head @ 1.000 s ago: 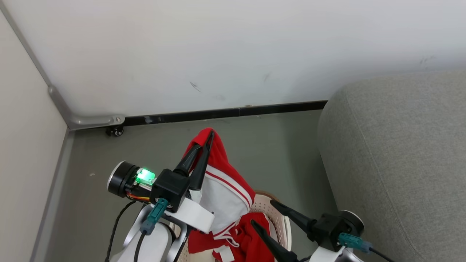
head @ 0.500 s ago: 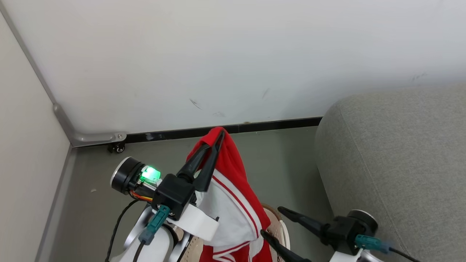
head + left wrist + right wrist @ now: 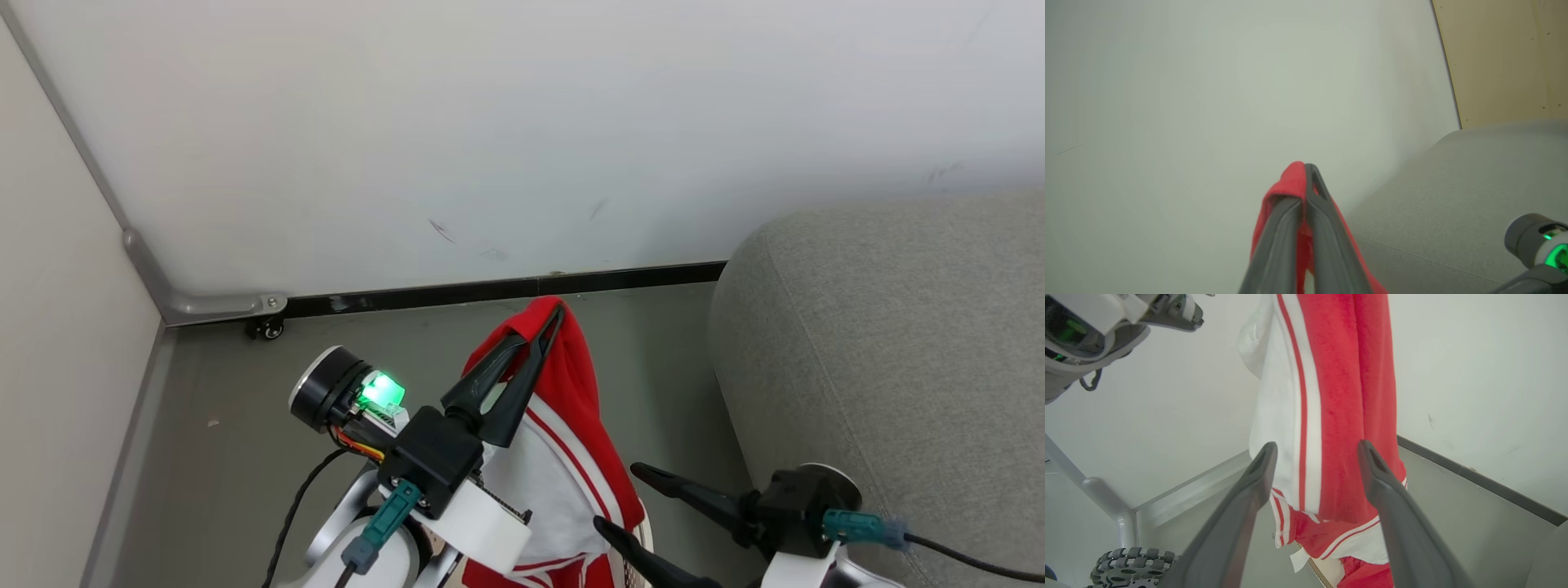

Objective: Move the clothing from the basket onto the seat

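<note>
Back wall (image 3: 522, 122): white, plain, a few dark scuffs.
Skirting (image 3: 506, 287): black strip along its foot.
Left panel (image 3: 57, 286): cream, on a grey metal frame (image 3: 204, 306) with a small caster (image 3: 265, 329).
Floor (image 3: 237, 408): smooth grey-green.
Seat (image 3: 882, 343): grey woven upholstery, right side, near the wall.
Tan board (image 3: 1506, 61): beside the white wall, above the seat.
Light: soft, even.

The clothing (image 3: 571, 384) hangs from the left gripper (image 3: 556, 314), left of the seat (image 3: 898, 343). The right gripper (image 3: 616, 495) is lower, between them.
</note>
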